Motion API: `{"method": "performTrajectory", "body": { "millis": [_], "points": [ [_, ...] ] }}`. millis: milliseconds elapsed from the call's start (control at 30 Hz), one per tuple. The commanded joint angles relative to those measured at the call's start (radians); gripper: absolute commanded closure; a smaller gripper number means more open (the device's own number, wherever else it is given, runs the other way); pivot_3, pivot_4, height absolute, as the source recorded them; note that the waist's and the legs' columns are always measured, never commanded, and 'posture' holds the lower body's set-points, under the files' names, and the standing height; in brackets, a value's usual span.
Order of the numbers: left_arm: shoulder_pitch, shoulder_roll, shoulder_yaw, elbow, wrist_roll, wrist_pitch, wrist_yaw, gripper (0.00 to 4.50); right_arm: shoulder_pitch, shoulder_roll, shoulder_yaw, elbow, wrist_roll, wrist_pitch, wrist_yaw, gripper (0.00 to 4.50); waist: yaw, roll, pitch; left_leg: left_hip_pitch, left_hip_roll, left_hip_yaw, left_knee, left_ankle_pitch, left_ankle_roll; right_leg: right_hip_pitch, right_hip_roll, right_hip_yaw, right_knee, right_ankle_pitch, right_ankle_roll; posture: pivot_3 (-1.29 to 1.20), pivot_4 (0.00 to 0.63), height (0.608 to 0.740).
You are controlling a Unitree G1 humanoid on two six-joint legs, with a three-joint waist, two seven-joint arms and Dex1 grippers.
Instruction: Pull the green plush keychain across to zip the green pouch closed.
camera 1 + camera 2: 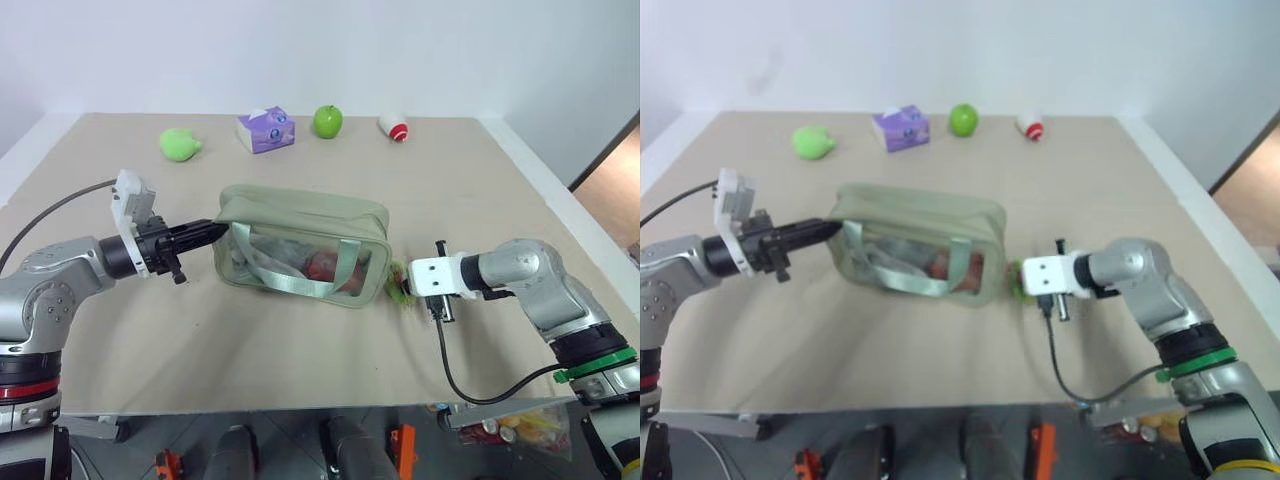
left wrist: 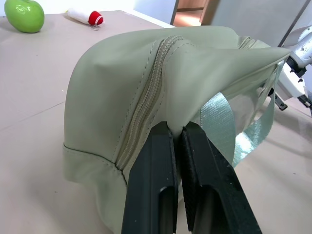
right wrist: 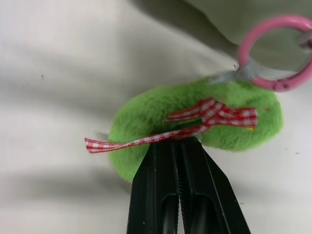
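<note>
My left gripper (image 2: 176, 134) is pinched tight on the nine-o'clock end of the green pouch (image 1: 300, 225), bracing it mid-table. My right gripper (image 3: 179, 144) is closed, tips pressed against the green plush keychain (image 3: 195, 126), which lies at the pouch's three-o'clock end on its pink ring (image 3: 275, 51). I seem to hold fuzz or ribbon (image 3: 146, 139) at most; pulling could let the plush slip free, or drag the whole pouch.

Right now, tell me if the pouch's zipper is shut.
Shut at the left end of the green pouch, where the teeth meet beside the left gripper's fingers; cannot tell for the far end.
</note>
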Motion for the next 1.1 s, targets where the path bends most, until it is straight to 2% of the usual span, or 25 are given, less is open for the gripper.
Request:
{"method": "performTrajectory", "body": {
  "millis": [33, 167, 233, 267, 333, 400, 467, 600, 633, 833, 1000, 1100],
  "points": [
    [0.004, 0.019, 0.046, -0.010, 0.004, -0.005, 0.033, 4.50, -0.006, -0.019, -0.154, -0.044, 0.250, 0.214, 0.111, 4.47, 0.001, 0.001, 0.000, -0.002, 0.000, 0.000, -0.003, 0.000, 0.000, -0.002, 0.000, 0.001, 0.000, 0.001, 0.001, 0.00, 0.150, 0.740],
    [0.031, 0.011, 0.050, -0.010, 0.006, -0.002, 0.049, 4.50, 0.035, -0.046, -0.272, -0.085, 0.427, 0.361, 0.166, 4.47, 0.001, 0.001, 0.000, -0.002, 0.000, -0.001, -0.009, 0.000, 0.000, -0.005, 0.001, 0.000, 0.000, -0.001, -0.001, 0.00, 0.150, 0.740],
    [0.032, -0.001, 0.062, 0.004, -0.002, 0.004, 0.066, 3.66, 0.053, -0.042, -0.310, -0.081, 0.470, 0.411, 0.155, 4.50, 0.002, 0.001, 0.000, -0.002, 0.000, -0.002, -0.010, 0.000, 0.000, -0.004, 0.002, 0.000, 0.000, -0.003, -0.002, 0.00, 0.150, 0.740],
    [0.028, -0.006, 0.068, 0.010, -0.010, 0.012, 0.075, 3.48, 0.053, -0.036, -0.322, -0.077, 0.482, 0.434, 0.138, 4.20, 0.001, 0.001, 0.001, -0.002, 0.000, -0.003, -0.010, 0.000, 0.000, -0.004, 0.002, 0.000, 0.000, -0.003, -0.002, 0.00, 0.150, 0.740],
    [0.019, -0.010, 0.077, 0.011, -0.030, 0.024, 0.078, 2.60, 0.053, -0.030, -0.331, -0.079, 0.502, 0.471, 0.126, 3.50, 0.000, 0.001, 0.001, -0.002, 0.000, -0.002, -0.010, 0.000, 0.000, -0.005, 0.002, 0.000, 0.000, -0.002, -0.001, 0.00, 0.150, 0.740],
    [0.012, -0.008, 0.081, 0.008, -0.040, 0.029, 0.076, 2.02, 0.056, -0.031, -0.334, -0.088, 0.517, 0.489, 0.125, 2.90, 0.000, 0.001, 0.001, -0.002, 0.000, -0.002, -0.009, 0.000, 0.000, -0.005, 0.002, 0.000, 0.000, -0.001, 0.000, 0.00, 0.150, 0.740],
    [0.003, -0.003, 0.079, 0.010, -0.036, 0.026, 0.083, 1.16, 0.054, -0.032, -0.340, -0.086, 0.524, 0.500, 0.116, 2.05, 0.000, 0.001, 0.001, -0.002, 0.000, -0.002, -0.008, 0.000, 0.000, -0.005, 0.002, 0.000, 0.000, -0.001, 0.000, 0.00, 0.150, 0.740],
    [0.014, 0.031, 0.111, 0.029, -0.012, 0.015, 0.101, 0.00, 0.022, -0.037, -0.398, -0.032, 0.566, 0.543, 0.077, 0.74, 0.000, 0.001, 0.001, -0.002, 0.000, -0.002, -0.007, 0.000, 0.000, -0.005, 0.002, 0.000, 0.000, -0.001, 0.000, 0.00, 0.150, 0.740],
    [0.026, 0.044, 0.128, 0.035, -0.007, 0.010, 0.103, 0.00, 0.013, -0.041, -0.421, -0.019, 0.587, 0.564, 0.068, 0.40, -0.001, 0.001, 0.001, -0.002, 0.000, -0.001, -0.007, 0.000, 0.000, -0.005, 0.002, 0.000, 0.000, -0.001, 0.000, 0.00, 0.150, 0.740],
    [0.165, 0.091, 0.315, 0.019, -0.076, 0.031, 0.082, 0.00, 0.075, -0.084, -0.563, -0.057, 0.686, 0.653, 0.045, 0.40, 0.000, 0.002, 0.001, -0.003, 0.000, -0.001, -0.012, -0.001, 0.000, -0.007, 0.002, 0.000, 0.000, -0.003, -0.003, 0.00, 0.150, 0.740],
    [0.263, 0.070, 0.372, 0.007, -0.093, 0.046, 0.101, 0.00, 0.184, -0.087, -0.629, -0.177, 0.737, 0.710, 0.004, 0.40, 0.001, 0.002, 0.001, -0.003, 0.000, -0.002, -0.012, -0.001, 0.000, -0.006, 0.002, 0.000, 0.000, -0.005, -0.003, 0.00, 0.150, 0.740],
    [0.304, 0.052, 0.364, -0.014, -0.105, 0.060, 0.119, 0.00, 0.243, -0.076, -0.659, -0.248, 0.772, 0.745, -0.035, 0.40, 0.001, 0.002, 0.001, -0.004, 0.000, -0.001, -0.010, -0.001, 0.000, -0.006, 0.001, 0.000, 0.000, -0.005, -0.002, 0.00, 0.150, 0.740]
  ]
}}
